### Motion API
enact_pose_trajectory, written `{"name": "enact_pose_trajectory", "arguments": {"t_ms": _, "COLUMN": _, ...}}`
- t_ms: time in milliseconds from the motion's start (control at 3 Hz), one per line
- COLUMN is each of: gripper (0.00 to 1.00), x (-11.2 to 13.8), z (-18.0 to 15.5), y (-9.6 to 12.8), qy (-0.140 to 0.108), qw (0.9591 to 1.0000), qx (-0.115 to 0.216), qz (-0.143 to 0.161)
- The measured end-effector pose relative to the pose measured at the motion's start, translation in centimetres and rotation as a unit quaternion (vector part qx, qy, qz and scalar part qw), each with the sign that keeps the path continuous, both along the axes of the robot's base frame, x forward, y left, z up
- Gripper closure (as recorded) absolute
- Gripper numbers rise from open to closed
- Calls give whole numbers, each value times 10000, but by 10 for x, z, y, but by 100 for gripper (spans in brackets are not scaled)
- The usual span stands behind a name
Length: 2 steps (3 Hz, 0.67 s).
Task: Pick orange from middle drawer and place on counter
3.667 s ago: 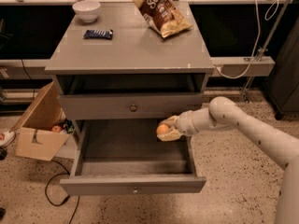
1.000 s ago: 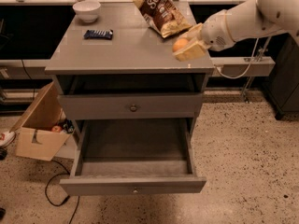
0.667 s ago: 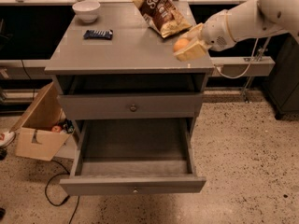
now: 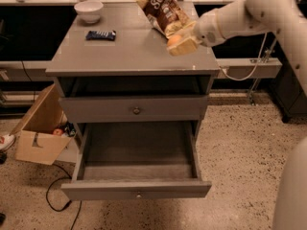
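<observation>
The orange is sitting pinched in the gripper, upper right of centre, hanging low over the counter; the middle drawer, lower centre, is standing open, emptied. Only lowering and releasing seem left.

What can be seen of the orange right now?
The orange is a small, smooth, round fruit with orange skin, only partly visible. It sits in the gripper, whose pale fingers close on it from the right. It is over the right front part of the counter, just in front of the chip bag. It is not touching the countertop.
</observation>
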<state>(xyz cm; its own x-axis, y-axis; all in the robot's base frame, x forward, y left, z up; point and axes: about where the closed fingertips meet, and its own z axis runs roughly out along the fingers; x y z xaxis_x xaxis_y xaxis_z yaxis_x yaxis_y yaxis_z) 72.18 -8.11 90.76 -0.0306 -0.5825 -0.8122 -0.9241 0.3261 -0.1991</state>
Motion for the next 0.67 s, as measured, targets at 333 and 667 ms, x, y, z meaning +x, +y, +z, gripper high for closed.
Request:
{"name": "enact_pose_trajectory", "arguments": {"t_ms": 333, "gripper": 100, "x": 34, "z": -10, "y": 8, "qy": 259, "qw": 9987, "qx": 99, "qz": -431}}
{"name": "enact_pose_trajectory", "arguments": {"t_ms": 667, "gripper": 100, "x": 66, "z": -21, "y": 12, "qy": 547, "qw": 9945, "qx": 245, "qz": -856}}
